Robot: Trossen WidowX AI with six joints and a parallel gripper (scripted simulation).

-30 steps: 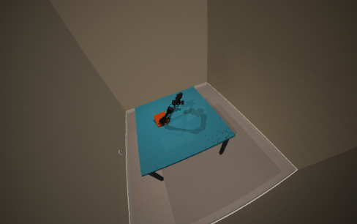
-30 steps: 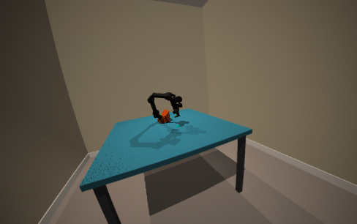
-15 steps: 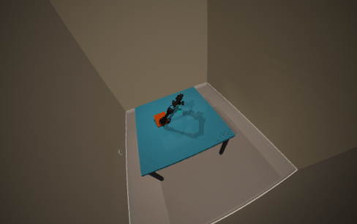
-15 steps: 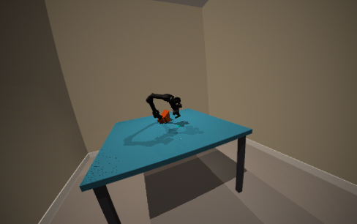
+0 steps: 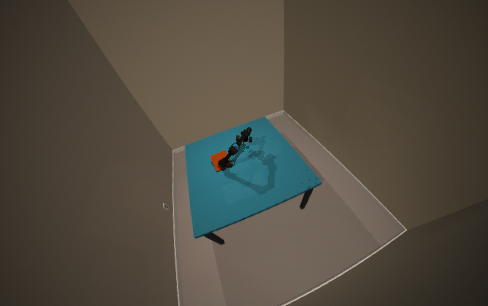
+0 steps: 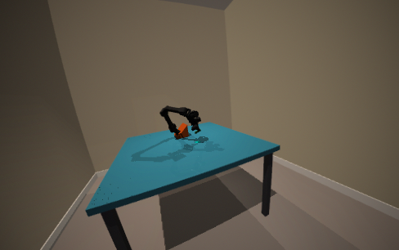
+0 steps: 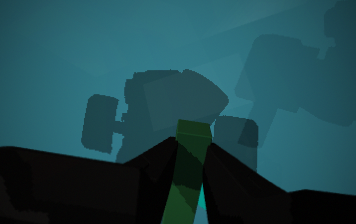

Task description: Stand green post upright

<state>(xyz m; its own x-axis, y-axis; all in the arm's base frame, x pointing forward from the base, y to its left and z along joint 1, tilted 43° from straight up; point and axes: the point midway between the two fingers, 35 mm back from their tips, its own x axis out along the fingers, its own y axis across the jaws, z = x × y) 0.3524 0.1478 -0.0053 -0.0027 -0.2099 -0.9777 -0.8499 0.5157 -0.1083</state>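
Observation:
My gripper is shut on the green post and holds it above the table. In the wrist view the post runs from between the fingertips down to the bottom edge of the frame. In the exterior view it shows as a short green piece, far from upright; its exact tilt is too small to tell. The cyan circle lies flat on the table below the gripper. In the wrist view only a sliver of the circle shows between the post and the right finger.
An orange block is beside the arm's base on the teal table. The arm's dark shadows fall across the table around the circle. Walls stand beyond the table.

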